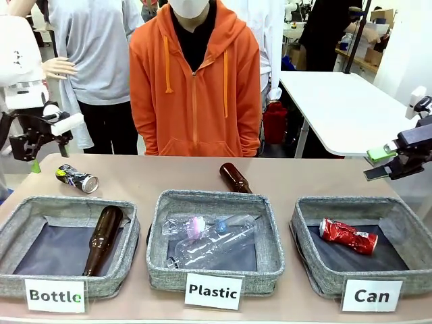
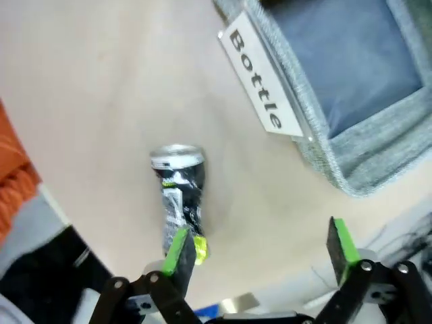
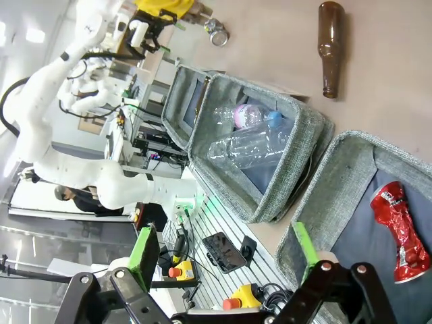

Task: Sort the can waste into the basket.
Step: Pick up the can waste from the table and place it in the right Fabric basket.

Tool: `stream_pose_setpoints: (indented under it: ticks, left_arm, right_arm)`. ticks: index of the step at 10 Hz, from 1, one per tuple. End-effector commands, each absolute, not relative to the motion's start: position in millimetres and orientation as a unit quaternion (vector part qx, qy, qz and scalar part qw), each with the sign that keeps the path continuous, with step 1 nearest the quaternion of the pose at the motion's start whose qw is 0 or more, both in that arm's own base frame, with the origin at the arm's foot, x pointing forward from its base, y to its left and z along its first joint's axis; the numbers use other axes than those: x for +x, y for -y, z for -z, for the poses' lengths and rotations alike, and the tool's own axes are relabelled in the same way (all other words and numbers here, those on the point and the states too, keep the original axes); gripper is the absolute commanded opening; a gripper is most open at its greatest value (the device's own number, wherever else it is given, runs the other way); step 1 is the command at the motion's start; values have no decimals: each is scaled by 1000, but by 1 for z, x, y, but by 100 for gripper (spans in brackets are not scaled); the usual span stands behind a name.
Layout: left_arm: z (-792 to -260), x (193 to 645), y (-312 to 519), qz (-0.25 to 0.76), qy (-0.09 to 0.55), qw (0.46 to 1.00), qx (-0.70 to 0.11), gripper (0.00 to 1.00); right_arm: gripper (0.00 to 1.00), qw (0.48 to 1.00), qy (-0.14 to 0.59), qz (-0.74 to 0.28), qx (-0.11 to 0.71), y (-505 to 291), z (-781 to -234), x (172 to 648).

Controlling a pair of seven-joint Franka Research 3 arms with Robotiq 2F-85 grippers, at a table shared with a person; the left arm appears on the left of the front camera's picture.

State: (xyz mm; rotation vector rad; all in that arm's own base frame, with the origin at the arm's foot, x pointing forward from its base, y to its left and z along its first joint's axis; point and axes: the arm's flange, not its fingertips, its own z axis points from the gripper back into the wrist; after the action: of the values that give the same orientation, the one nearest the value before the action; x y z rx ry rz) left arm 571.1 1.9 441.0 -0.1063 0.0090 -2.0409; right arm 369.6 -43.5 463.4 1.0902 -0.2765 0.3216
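Observation:
The dark can (image 1: 77, 179) with yellow-green marks lies on its side on the table at the far left, behind the "Bottle" basket. My left gripper (image 1: 34, 158) hangs open just left of it. In the left wrist view the dark can (image 2: 179, 196) lies ahead of the left finger of the open gripper (image 2: 260, 246), not between the pads. The crushed red can (image 1: 347, 236) lies inside the grey "Can" basket (image 1: 307, 250) at the right. My right gripper (image 1: 378, 164) floats open and empty above that basket's far right corner. The right wrist view has the red can (image 3: 401, 229) below the gripper (image 3: 223, 250).
A "Bottle" basket (image 1: 128, 233) at the left holds one brown bottle (image 1: 103, 237). The middle "Plastic" basket (image 1: 270, 236) holds clear plastic bottles (image 1: 212, 243). Another brown bottle (image 1: 235, 177) lies on the table behind it. A person in an orange hoodie (image 1: 196, 88) stands at the far edge.

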Motion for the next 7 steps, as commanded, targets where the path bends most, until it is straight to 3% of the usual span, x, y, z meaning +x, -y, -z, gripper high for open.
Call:
stream_pose_setpoints:
  ticks: [1,3,4,7]
  left_arm:
    - [-437,571,-9,828,-14,558,-47,100]
    - [-437,571,-9,828,-14,558,-47,100]
    - [-439,571,-4,846,-6,531,-46,100]
    - [-398,618,-10,825,91,557,8,100]
  right_arm:
    - [99,831,134,-161,515,45,-465,371]
    - [99,831,134,-161,515,45,-465,371]
    - [99,831,134,-161,515,45,-465,371]
    - [99,831,134,-161,515,45,-465,371]
